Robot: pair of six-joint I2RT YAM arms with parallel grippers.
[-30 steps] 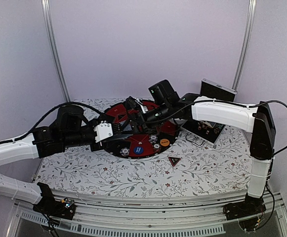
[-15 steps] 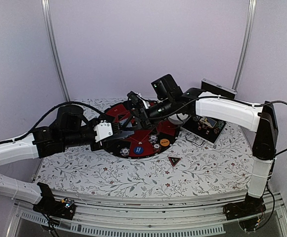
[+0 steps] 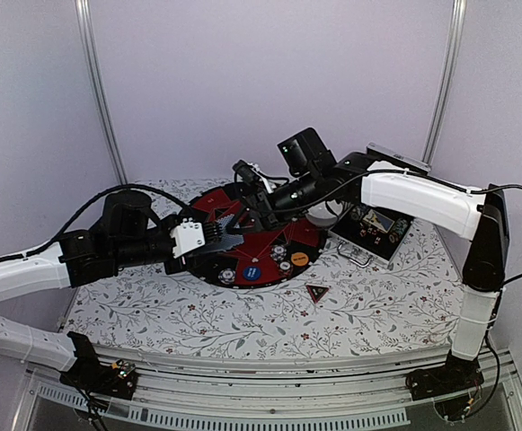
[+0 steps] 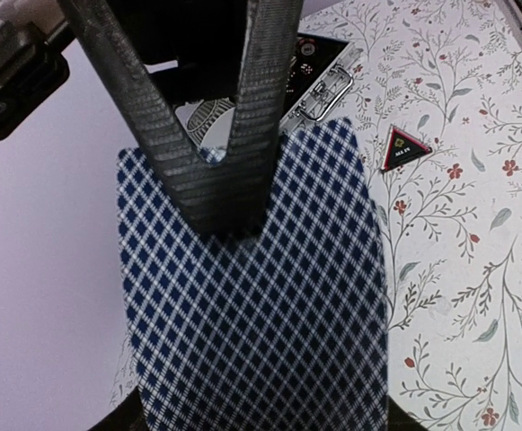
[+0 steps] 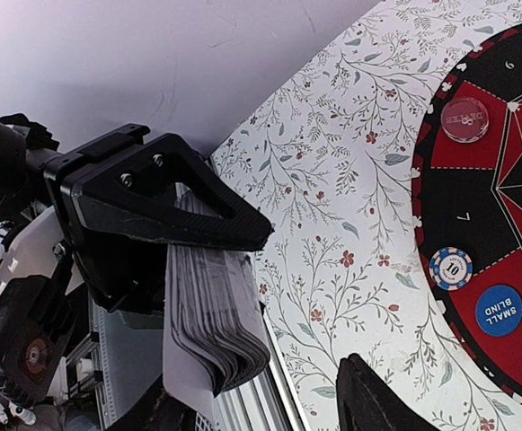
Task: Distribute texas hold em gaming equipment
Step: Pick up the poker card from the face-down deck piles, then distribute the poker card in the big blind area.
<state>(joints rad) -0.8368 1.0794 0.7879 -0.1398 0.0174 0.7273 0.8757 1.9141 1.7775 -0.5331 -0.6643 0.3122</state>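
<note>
My left gripper (image 3: 238,238) is shut on a deck of playing cards (image 4: 261,314) with blue diamond backs, held above the left part of the round red-black mat (image 3: 208,205). The deck hides the left fingertips in the left wrist view. My right gripper (image 5: 265,395) is open and straddles the deck's end (image 5: 216,305). One of its grey fingers (image 4: 225,180) lies over the top card. On the mat lie a blue disc (image 3: 252,270), an orange disc (image 3: 299,259) and striped chips (image 3: 227,275). The black-red triangular marker (image 3: 317,292) lies on the cloth.
The open silver-edged black case (image 3: 373,229) stands at the back right, beside the mat. A white bowl (image 3: 319,215) shows partly behind the right arm. The flowered cloth (image 3: 198,314) reaches the table's near edge. Walls stand close at the back and both sides.
My right arm has lifted and drawn back a little to the right, its gripper staying by the deck. The left arm and the deck have not moved.
</note>
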